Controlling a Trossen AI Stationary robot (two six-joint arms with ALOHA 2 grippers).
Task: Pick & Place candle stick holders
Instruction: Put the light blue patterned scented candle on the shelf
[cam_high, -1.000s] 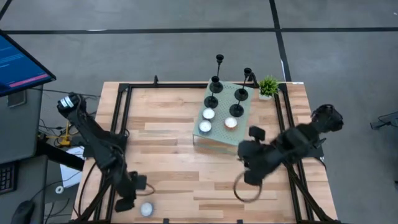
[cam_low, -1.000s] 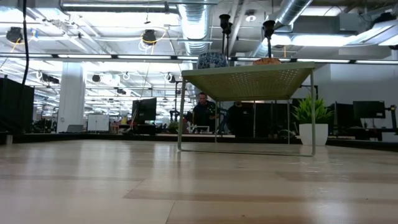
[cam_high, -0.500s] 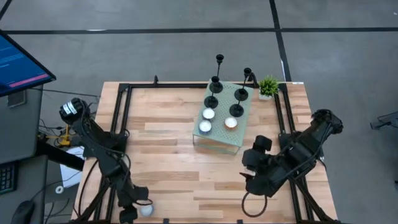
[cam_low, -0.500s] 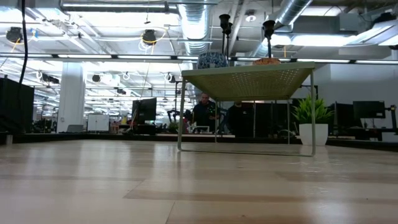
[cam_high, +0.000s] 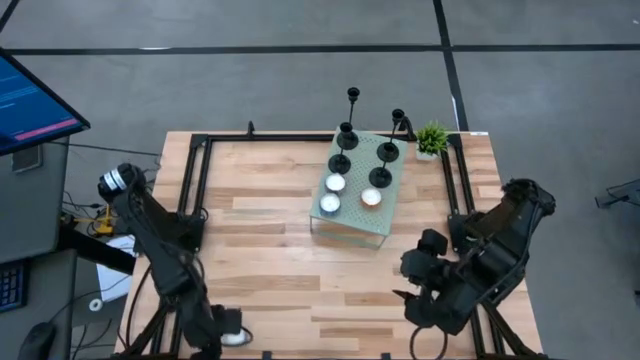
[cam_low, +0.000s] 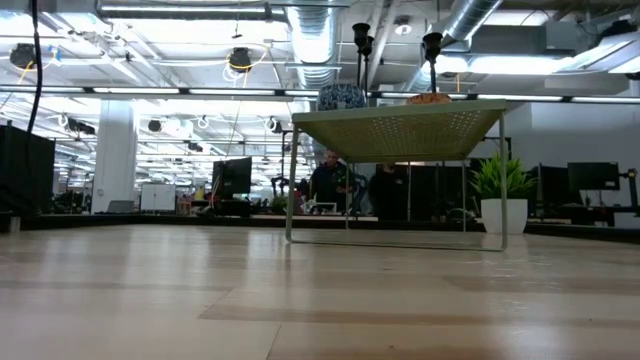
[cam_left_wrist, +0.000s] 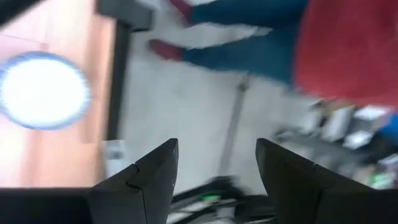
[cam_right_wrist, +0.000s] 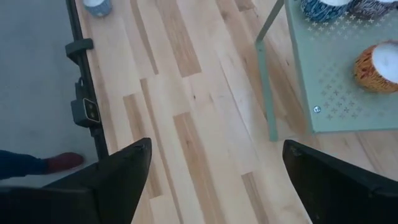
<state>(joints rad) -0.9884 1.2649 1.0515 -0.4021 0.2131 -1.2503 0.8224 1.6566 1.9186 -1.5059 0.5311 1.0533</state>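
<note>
Several black candle stick holders (cam_high: 383, 165) stand on their disc bases on the far part of a small green perforated stand (cam_high: 392, 215). Two of their cups (cam_low: 361, 35) show above the stand in the low view. My left gripper (cam_high: 222, 330) is at the table's near left corner, open, beside a white tealight (cam_left_wrist: 43, 90) and clear of it. My right gripper (cam_high: 410, 305) hovers open over the near right of the table, with nothing between its fingers (cam_right_wrist: 127, 165). The stand's near corner (cam_right_wrist: 329, 87) lies ahead of it.
Three tealights (cam_high: 335, 183) sit on the stand's near half, one of them orange (cam_right_wrist: 379, 62). A small potted plant (cam_high: 432, 138) stands at the far right corner. A black frame rail (cam_right_wrist: 84, 93) lines the table's edge. A person in red and blue (cam_left_wrist: 348, 43) stands beyond the near edge.
My right gripper has swung away from the green stand toward the table's near right corner. My left gripper has drawn toward the near edge, close by the white tealight. The holders and the stand have kept still.
</note>
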